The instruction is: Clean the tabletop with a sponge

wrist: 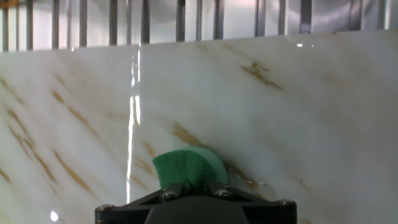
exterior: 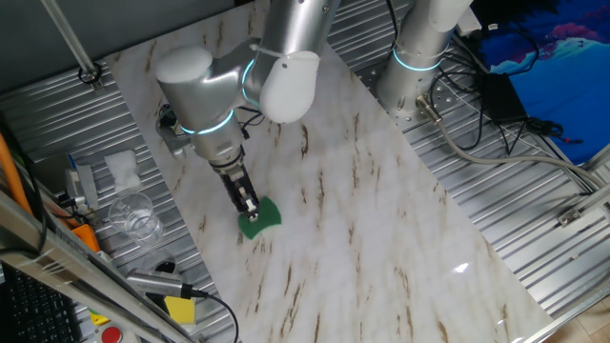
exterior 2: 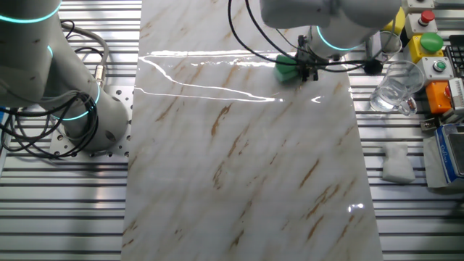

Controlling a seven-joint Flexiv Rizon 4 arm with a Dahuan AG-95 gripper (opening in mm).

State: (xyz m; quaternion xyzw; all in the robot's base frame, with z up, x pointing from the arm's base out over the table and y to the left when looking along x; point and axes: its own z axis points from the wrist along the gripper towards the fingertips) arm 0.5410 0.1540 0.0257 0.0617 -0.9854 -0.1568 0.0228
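Small green rounded-corner sponge (exterior: 259, 219) clamped in the two-finger gripper (exterior: 249, 211), pressed flat on the glossy white marble-look counter (exterior: 381, 219) toward its 9 o'clock edge in one fixed view. Held low and tilted, likely so wiping strokes drag the sponge's face across the surface.
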